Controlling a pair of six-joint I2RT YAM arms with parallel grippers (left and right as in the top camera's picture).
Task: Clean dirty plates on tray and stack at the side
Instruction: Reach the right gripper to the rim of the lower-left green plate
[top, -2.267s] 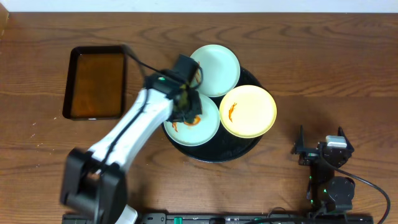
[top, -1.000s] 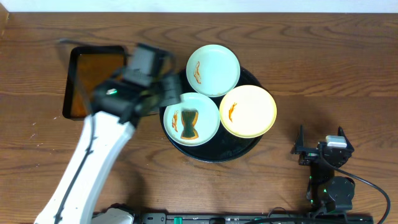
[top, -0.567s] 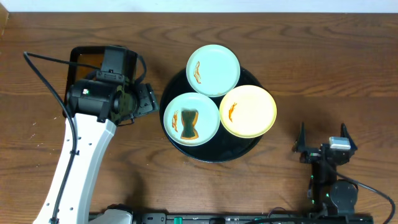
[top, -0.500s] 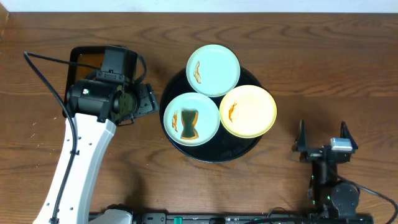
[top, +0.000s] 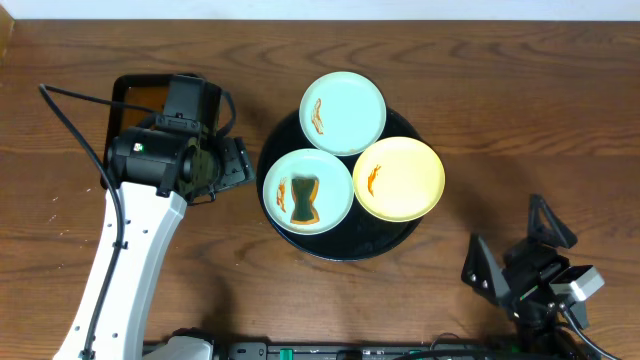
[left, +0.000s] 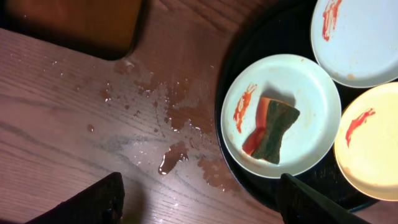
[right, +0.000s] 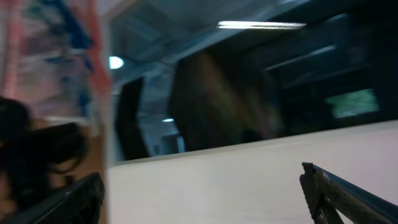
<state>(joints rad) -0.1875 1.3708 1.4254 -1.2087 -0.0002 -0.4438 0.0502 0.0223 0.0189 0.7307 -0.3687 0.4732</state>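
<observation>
Left arm (top: 125, 265): white link, black joint housing, green light, black cable.
Right claw (top: 505, 240): black, 2 pointed fingers.

The glossy black round tray (top: 345, 247) lay flat, just right of the left pincer (top: 238, 163). It carried 3 plates, close together, all w/ orange smears. The near mint plate (top: 308, 191) was nearest the pincer, w/ a sponge (top: 303, 199) on it. The far mint plate (top: 343, 113) was beyond, and the yellow plate (top: 399, 179) was farthest right.
</observation>
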